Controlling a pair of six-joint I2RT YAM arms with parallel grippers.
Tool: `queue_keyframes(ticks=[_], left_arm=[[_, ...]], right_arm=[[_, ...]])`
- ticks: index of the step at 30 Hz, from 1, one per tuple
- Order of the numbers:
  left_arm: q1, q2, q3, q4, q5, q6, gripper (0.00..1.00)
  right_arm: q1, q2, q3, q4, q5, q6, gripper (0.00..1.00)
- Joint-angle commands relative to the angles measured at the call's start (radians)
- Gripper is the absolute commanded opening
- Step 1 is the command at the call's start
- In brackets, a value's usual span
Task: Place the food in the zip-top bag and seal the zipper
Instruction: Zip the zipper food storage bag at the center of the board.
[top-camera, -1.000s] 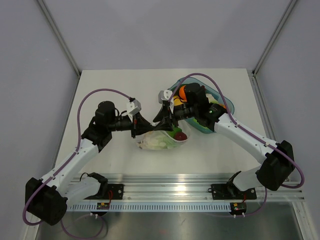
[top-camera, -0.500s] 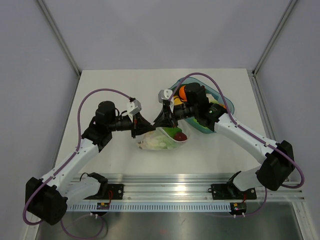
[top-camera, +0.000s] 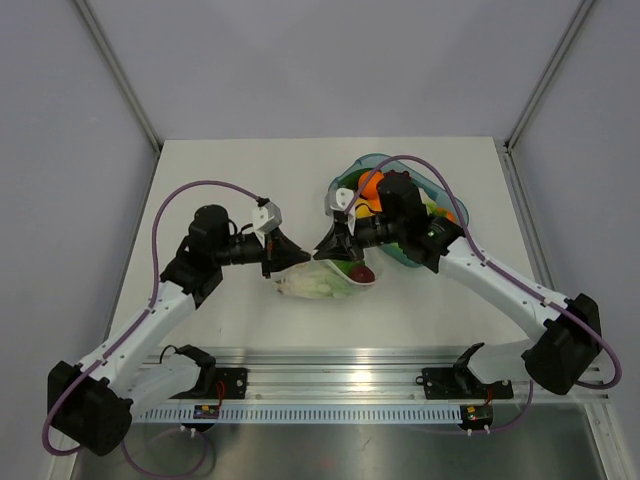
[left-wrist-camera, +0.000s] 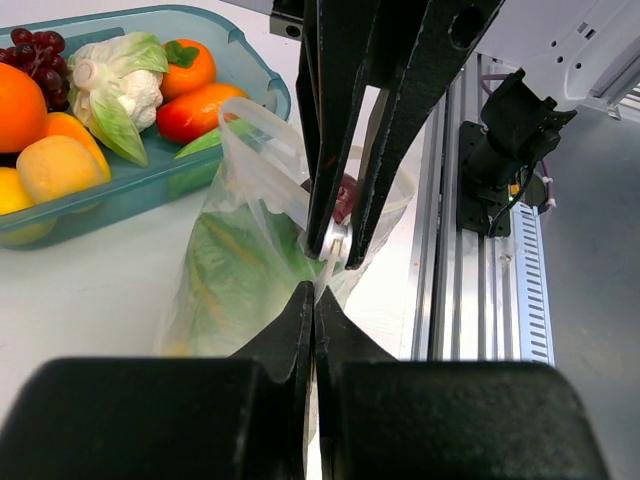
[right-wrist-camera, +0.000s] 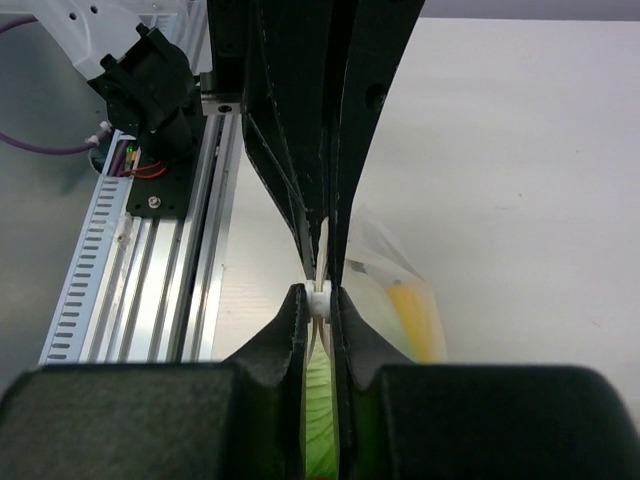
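Note:
The clear zip-top bag (top-camera: 316, 283) lies between my two grippers, holding green lettuce (left-wrist-camera: 238, 275), a round dark red piece (left-wrist-camera: 346, 196) and a yellow lemon (right-wrist-camera: 416, 318). My left gripper (top-camera: 289, 258) is shut on the bag's mouth edge; in the left wrist view (left-wrist-camera: 313, 291) its jaws are pressed together on the plastic. My right gripper (top-camera: 323, 248) faces it, shut on the white zipper (right-wrist-camera: 320, 299) piece at the bag's mouth. In the right wrist view (right-wrist-camera: 320, 294) the left gripper's fingers (right-wrist-camera: 300, 150) stand just beyond.
A teal oval tray (top-camera: 372, 158) at the back right, partly under my right arm, holds oranges (left-wrist-camera: 18, 105), a leafy white-green vegetable (left-wrist-camera: 112, 85), grapes, a yellow piece and more toy food. The metal rail (top-camera: 330, 385) runs along the table's near edge.
My right arm has shifted a little to the right and back, now shut on the zipper. The left gripper has kept its hold and barely moved.

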Motion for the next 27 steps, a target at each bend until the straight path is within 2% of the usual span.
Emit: queue_keyframes(ticks=[1, 14, 27], left_arm=[[0.005, -0.032, 0.002, 0.035, -0.047, 0.030, 0.00], [0.011, -0.067, 0.019, -0.022, -0.143, 0.050, 0.00], [0.022, -0.038, 0.056, 0.004, -0.289, 0.000, 0.00]], right_arm=[[-0.004, -0.064, -0.036, -0.042, 0.057, -0.031, 0.00], [-0.004, -0.221, -0.187, -0.066, 0.223, -0.027, 0.00], [-0.007, -0.483, -0.324, -0.114, 0.396, 0.051, 0.00]])
